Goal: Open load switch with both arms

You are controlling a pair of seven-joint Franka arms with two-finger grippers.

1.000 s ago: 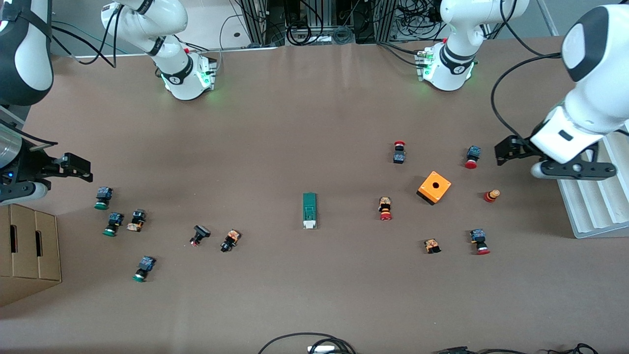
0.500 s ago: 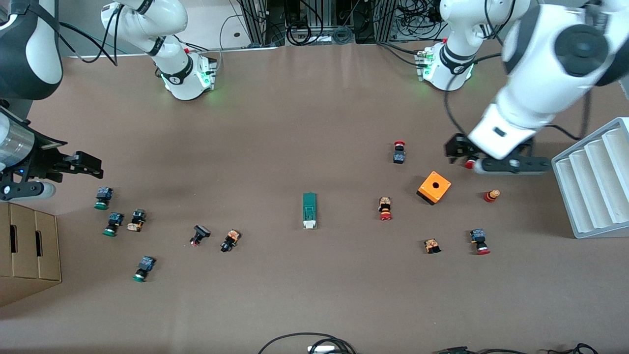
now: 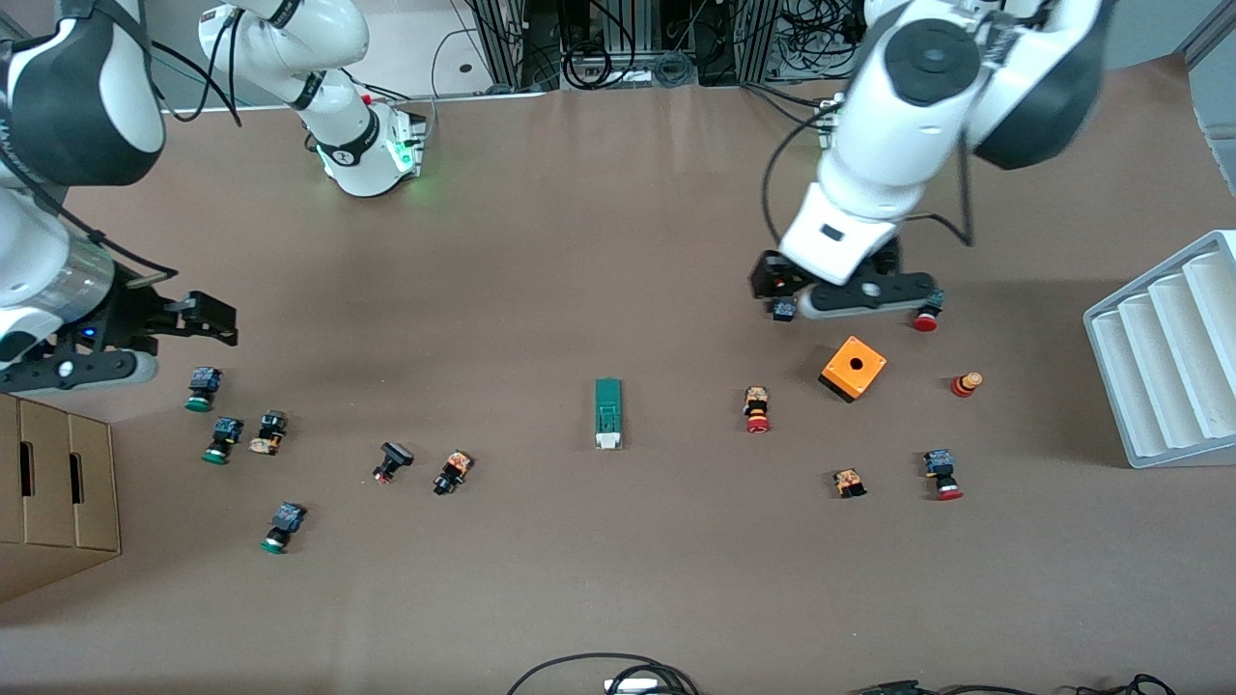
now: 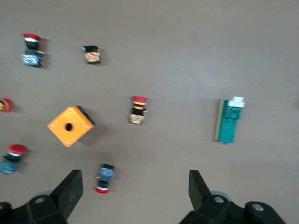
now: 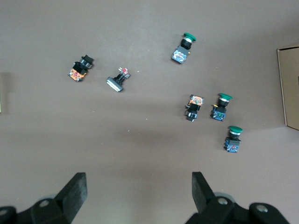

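Left tool [image 4: 133, 198] and right tool [image 5: 138, 198] hover, fingers spread.

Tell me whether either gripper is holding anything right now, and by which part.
Nothing is held. The left gripper and right gripper are open in the air; the narrow green load switch lies untouched.

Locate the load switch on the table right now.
In the front view the load switch lies flat mid-table, untouched, between a red-capped button toward the left arm's end and an orange-bodied button toward the right arm's.

Bare table [image 3: 599, 241] rings the load switch [image 3: 607, 413] on every side. Nearest obstacles to the load switch: a red-capped button [image 3: 756, 408] toward the left arm's end and an orange-bodied button [image 3: 452, 472] toward the right arm's end, both well apart from it.
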